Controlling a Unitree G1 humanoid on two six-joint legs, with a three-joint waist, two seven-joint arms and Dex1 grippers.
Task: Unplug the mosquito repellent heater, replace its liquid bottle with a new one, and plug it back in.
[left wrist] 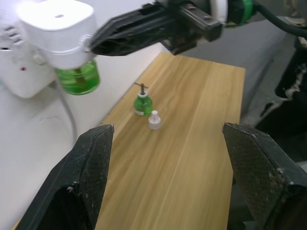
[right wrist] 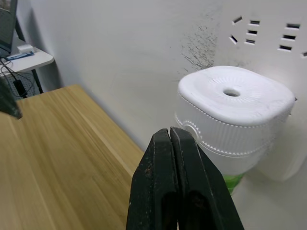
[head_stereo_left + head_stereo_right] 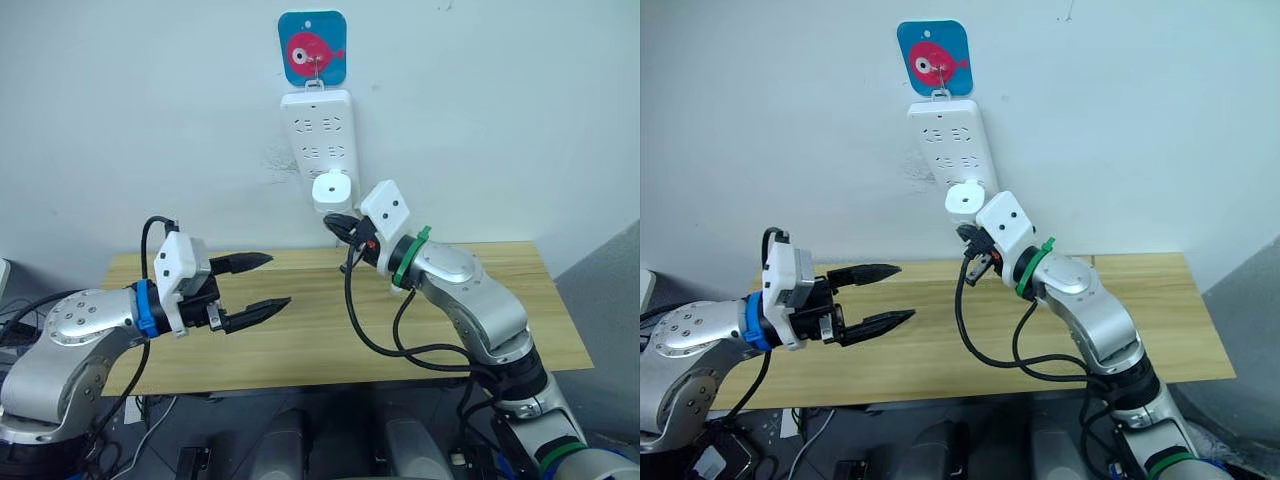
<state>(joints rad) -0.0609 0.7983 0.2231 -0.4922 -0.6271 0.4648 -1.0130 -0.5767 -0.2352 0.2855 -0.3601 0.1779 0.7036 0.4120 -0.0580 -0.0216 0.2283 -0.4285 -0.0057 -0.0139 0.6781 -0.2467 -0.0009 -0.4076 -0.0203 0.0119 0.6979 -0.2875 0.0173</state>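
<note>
The white mosquito repellent heater [image 3: 331, 190] is plugged into the bottom of the white power strip [image 3: 318, 125] on the wall. A green liquid bottle [image 1: 78, 76] hangs under the heater. My right gripper [image 2: 171, 133] is shut and empty, its tips right at the heater's side; I cannot tell if they touch. A second small green bottle [image 1: 142, 103] with a bare wick stands on the wooden table [image 3: 300, 345] near the wall, with a white cap [image 1: 154, 120] beside it. My left gripper [image 3: 279, 280] is open and empty above the table, left of the heater.
A blue card with a pink fish [image 3: 312, 47] hangs above the power strip. Black cables [image 3: 375, 340] loop from my right arm over the table. A grey cord [image 1: 67, 112] runs down the wall from the strip.
</note>
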